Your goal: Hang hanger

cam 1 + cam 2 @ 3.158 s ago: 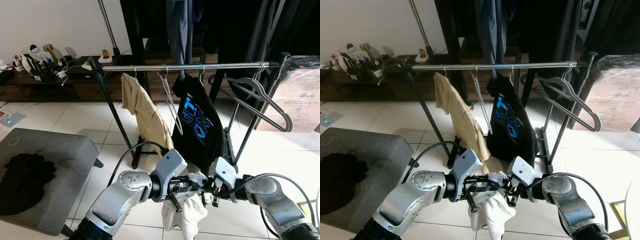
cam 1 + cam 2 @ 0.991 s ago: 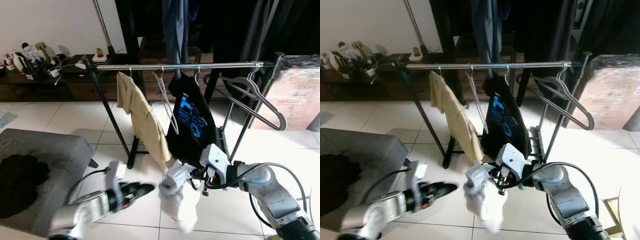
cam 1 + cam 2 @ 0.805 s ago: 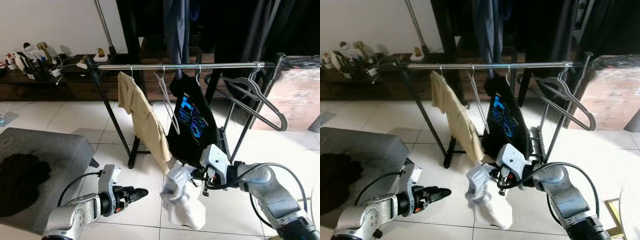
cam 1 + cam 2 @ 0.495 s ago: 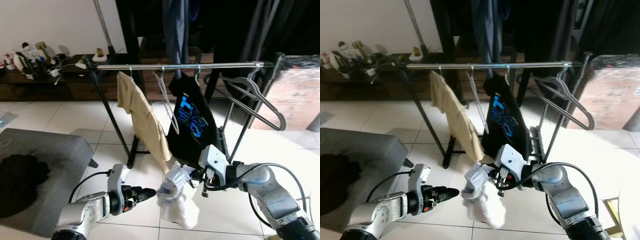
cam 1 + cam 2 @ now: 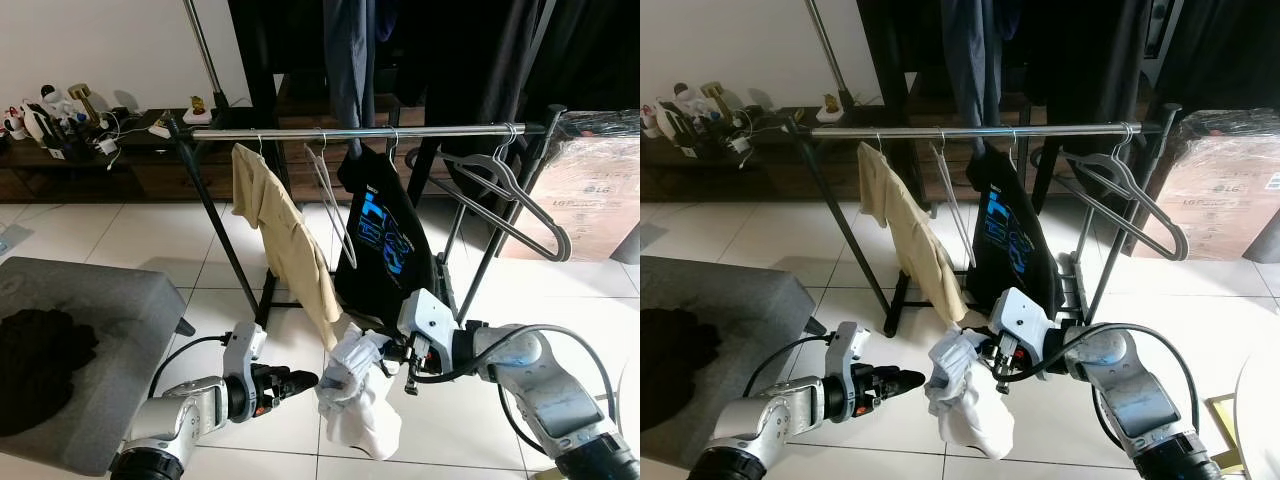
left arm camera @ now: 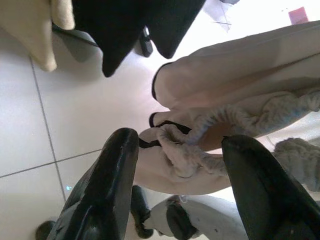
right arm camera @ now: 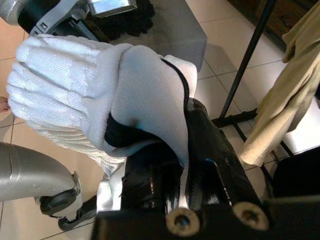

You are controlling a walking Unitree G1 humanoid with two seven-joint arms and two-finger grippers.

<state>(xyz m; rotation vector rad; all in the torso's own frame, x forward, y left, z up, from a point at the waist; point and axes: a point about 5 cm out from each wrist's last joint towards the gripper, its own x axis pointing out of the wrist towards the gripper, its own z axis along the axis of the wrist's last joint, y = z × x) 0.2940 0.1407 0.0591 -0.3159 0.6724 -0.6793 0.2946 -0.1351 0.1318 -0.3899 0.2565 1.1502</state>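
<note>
My right gripper (image 5: 392,352) is shut on a bunched white garment (image 5: 355,400), which hangs low over the floor tiles in front of the clothes rail (image 5: 400,131). In the right wrist view the white garment (image 7: 100,90) wraps over the black fingers (image 7: 200,145). A thin black edge runs through the cloth; I cannot tell whether it is a hanger. My left gripper (image 5: 300,380) is open just left of the garment, fingertips pointing at it. In the left wrist view the two fingers (image 6: 115,170) stand wide apart, with the white garment (image 6: 225,125) beyond them.
On the rail hang a beige shirt (image 5: 285,240), an empty white hanger (image 5: 335,200), a black printed T-shirt (image 5: 385,240) and grey empty hangers (image 5: 510,195). A grey ottoman (image 5: 90,300) with a black cloth (image 5: 35,355) stands at the left. A cardboard box (image 5: 600,190) stands at the right.
The left gripper let go of the garment, dropped away to the left, then swung back toward it. The right gripper kept hold and lifted the garment slightly.
</note>
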